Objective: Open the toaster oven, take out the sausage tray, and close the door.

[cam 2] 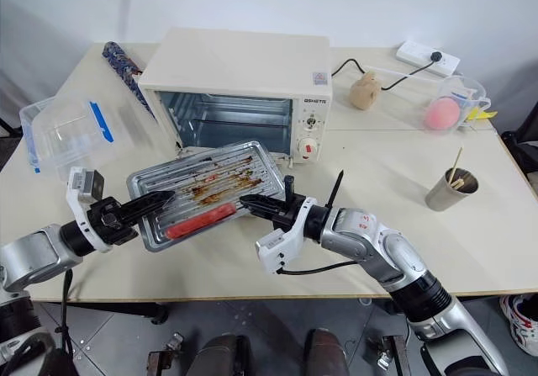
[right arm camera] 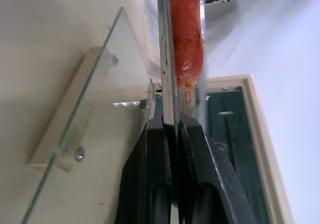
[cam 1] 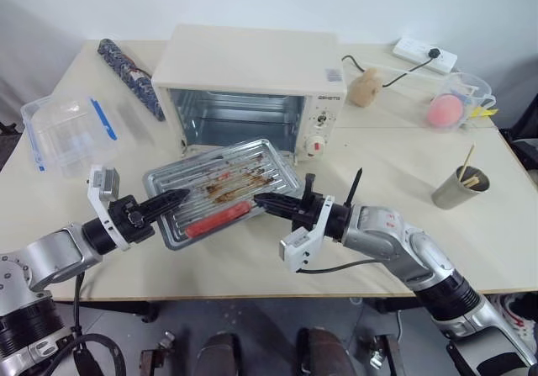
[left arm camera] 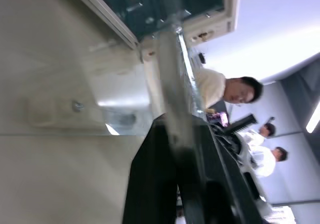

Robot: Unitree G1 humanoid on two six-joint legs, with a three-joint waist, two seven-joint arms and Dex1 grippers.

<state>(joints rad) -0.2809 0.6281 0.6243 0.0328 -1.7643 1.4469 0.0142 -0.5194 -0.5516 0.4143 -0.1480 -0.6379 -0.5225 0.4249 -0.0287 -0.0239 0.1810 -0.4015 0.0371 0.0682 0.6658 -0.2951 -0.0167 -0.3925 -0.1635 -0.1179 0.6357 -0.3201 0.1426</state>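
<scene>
The cream-white toaster oven [cam 1: 252,65] stands open at the back of the table, its shiny interior bare. Its glass door [right arm camera: 75,129] lies folded down flat in front of it. The silver sausage tray [cam 1: 223,187], with one red sausage [cam 1: 217,220] and brown grease marks, hangs tilted just in front of the oven, above the door. My left gripper [cam 1: 181,198] is shut on the tray's left rim. My right gripper [cam 1: 262,201] is shut on its right rim. In the right wrist view the black fingers [right arm camera: 150,149] pinch the thin metal edge beside the sausage [right arm camera: 187,28].
A clear plastic box with blue clips [cam 1: 67,132] sits at the left, a patterned roll [cam 1: 130,66] behind it. On the right are a metal cup with sticks [cam 1: 458,187], a clear jug [cam 1: 454,103], a brown lump [cam 1: 364,87] and a power strip [cam 1: 424,54]. People [left arm camera: 225,88] stand beyond the table.
</scene>
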